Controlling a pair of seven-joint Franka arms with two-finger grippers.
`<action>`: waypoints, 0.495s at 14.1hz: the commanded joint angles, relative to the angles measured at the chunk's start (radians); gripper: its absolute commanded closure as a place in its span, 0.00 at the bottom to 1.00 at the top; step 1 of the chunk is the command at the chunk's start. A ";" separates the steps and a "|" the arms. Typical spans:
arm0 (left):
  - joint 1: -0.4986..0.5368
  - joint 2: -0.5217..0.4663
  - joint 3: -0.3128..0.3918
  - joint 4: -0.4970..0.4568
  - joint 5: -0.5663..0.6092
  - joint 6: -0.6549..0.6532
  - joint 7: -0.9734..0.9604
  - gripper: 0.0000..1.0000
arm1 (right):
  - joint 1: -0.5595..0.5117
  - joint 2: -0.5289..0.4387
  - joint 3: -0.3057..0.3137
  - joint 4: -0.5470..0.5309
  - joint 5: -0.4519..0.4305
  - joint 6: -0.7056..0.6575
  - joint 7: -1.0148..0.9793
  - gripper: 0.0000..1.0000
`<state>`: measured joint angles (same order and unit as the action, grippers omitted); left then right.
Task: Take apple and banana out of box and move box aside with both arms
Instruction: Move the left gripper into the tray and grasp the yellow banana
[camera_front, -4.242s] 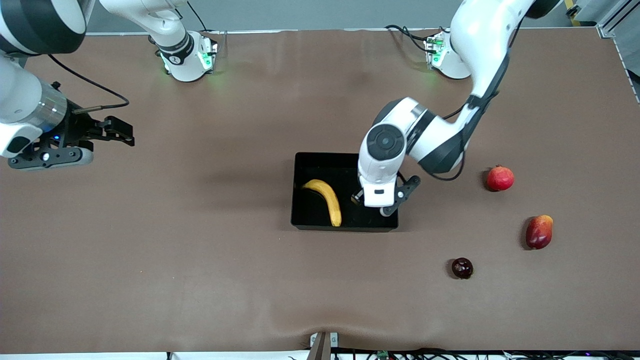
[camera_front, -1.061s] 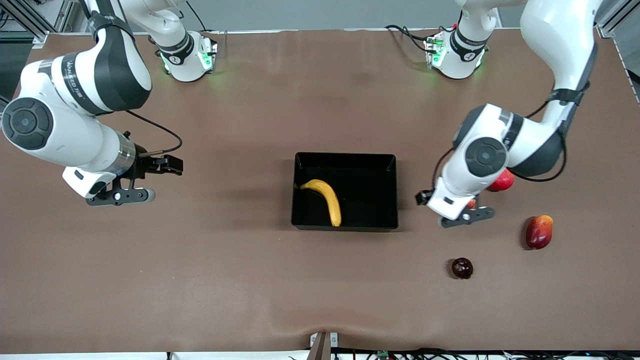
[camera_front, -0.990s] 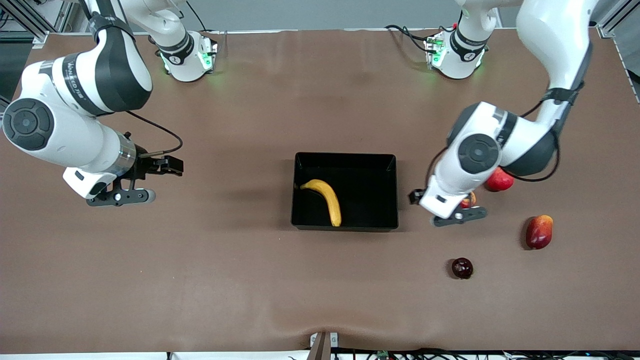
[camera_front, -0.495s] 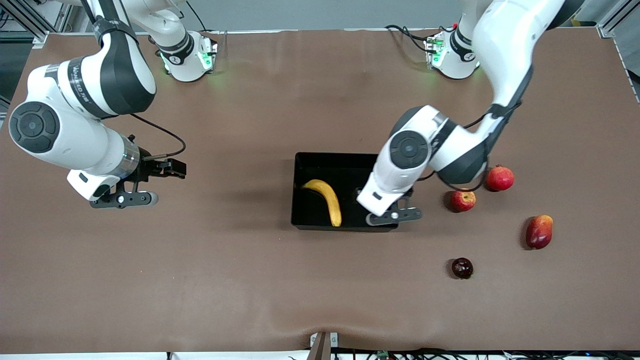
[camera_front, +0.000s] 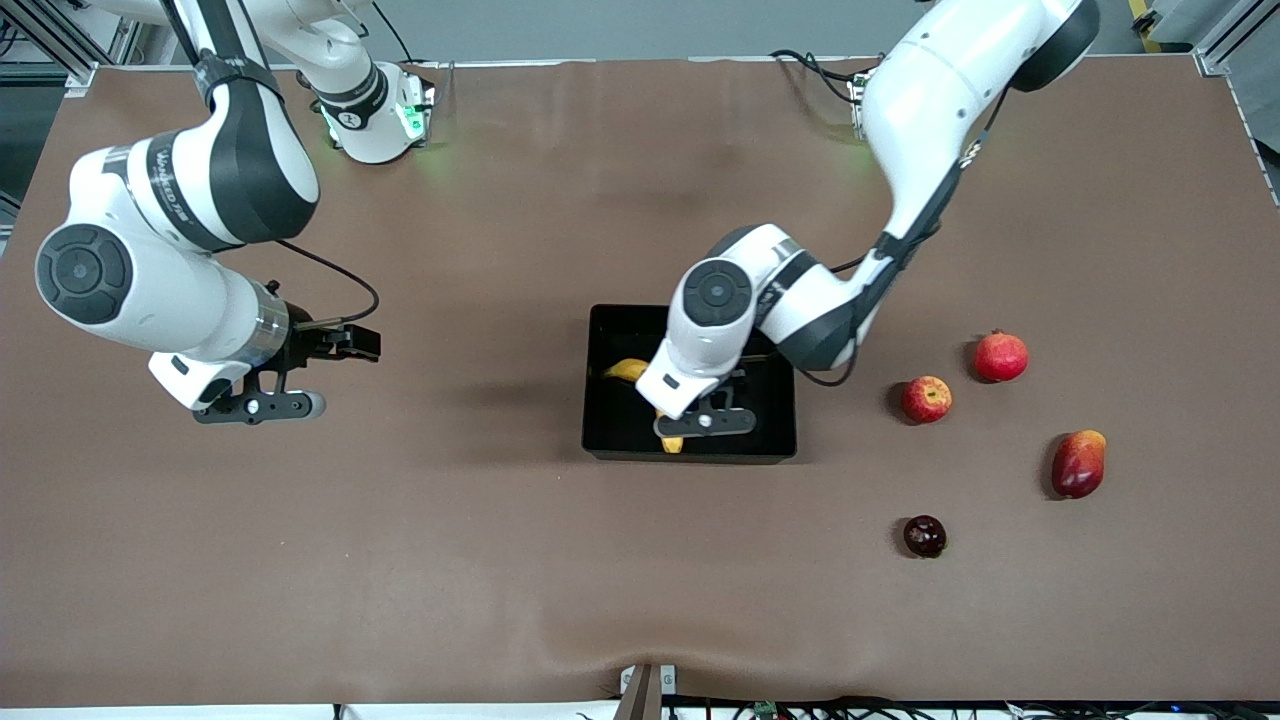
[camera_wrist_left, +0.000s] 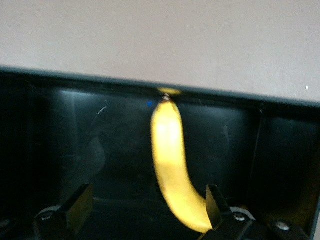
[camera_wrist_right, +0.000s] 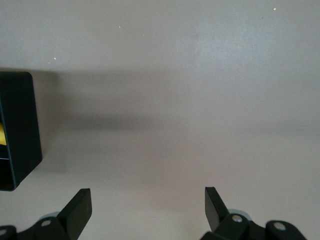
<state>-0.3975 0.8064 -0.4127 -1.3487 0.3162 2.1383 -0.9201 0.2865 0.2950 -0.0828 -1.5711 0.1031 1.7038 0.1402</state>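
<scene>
- So my left hand (camera_front: 700, 420) just swung back over the box (camera_front: 770, 440). A second ago it was already at the box's edge, clear of the apple (camera_front: 927, 399); now the apple sits alone on the worktop (camera_front: 560, 580), out toward the left arm's end, just beside the pomegranate (camera_front: 1001, 356) and a bit nearer the front camera than it.
- What that means: apple's done, I'd say. Banana is next, then the box move with both arms.
- Left hand is spread wide with nothing in it, hanging right over the banana (camera_front: 628, 370). From the left wrist view, the banana (camera_wrist_left: 172, 165) runs up between my fingers (camera_wrist_left: 77, 207), though it sits closer to one finger than the other, so I'd probably want to centre up before coming down.
- Banana's still in the box, lying flat on the floor of it. Long axis runs diagonally: one tip points toward the robot bases and the right arm's end, the other curves down toward the box wall nearest the front camera. My wrist hides the middle of it in the front view.
- Right hand (camera_front: 290, 375) has barely crept closer in the last second. It's open wide too, empty, waiting over bare worktop at the right arm's end, well apart from the box (camera_wrist_right: 17, 130).
</scene>
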 joint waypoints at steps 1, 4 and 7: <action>-0.081 0.063 0.066 0.068 0.004 0.041 -0.042 0.00 | -0.010 0.013 -0.002 0.013 0.017 0.004 0.012 0.00; -0.119 0.102 0.094 0.068 0.003 0.107 -0.082 0.00 | -0.010 0.020 -0.002 0.011 0.017 0.007 0.012 0.00; -0.132 0.132 0.095 0.068 0.003 0.112 -0.083 0.00 | -0.015 0.024 -0.002 0.011 0.017 0.008 0.010 0.00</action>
<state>-0.5133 0.9068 -0.3302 -1.3164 0.3162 2.2421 -0.9879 0.2820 0.3102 -0.0876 -1.5711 0.1039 1.7128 0.1424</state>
